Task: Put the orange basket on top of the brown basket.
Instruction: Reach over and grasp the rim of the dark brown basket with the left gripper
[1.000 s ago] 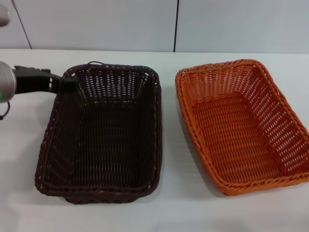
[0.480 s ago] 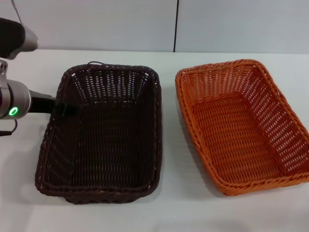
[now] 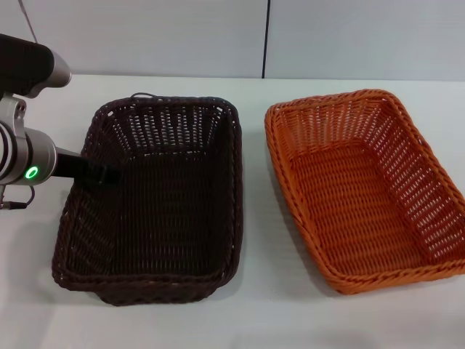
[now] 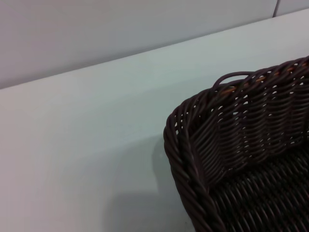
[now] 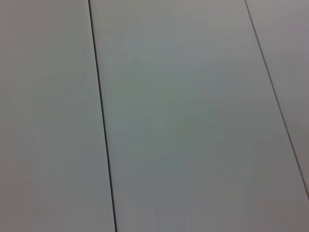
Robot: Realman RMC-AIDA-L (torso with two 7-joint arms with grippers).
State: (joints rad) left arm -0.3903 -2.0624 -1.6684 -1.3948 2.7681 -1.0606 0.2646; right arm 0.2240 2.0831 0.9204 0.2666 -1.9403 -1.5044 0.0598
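The brown basket (image 3: 156,203) stands on the left of the white table, open side up and empty. The orange basket (image 3: 356,196) stands to its right, apart from it, also empty. My left gripper (image 3: 105,175) reaches in from the left and sits at the brown basket's left rim, dark against the dark weave. The left wrist view shows a far corner of the brown basket (image 4: 231,145) and bare table beside it. My right gripper is out of view; its wrist view shows only grey wall panels.
The white table (image 3: 254,305) has a strip of bare surface between the two baskets and along the front. A grey panelled wall (image 3: 327,36) stands behind the table. A small loop (image 3: 143,95) sticks up at the brown basket's far rim.
My left gripper has moved down near the brown basket's far left corner. The orange basket has not moved.
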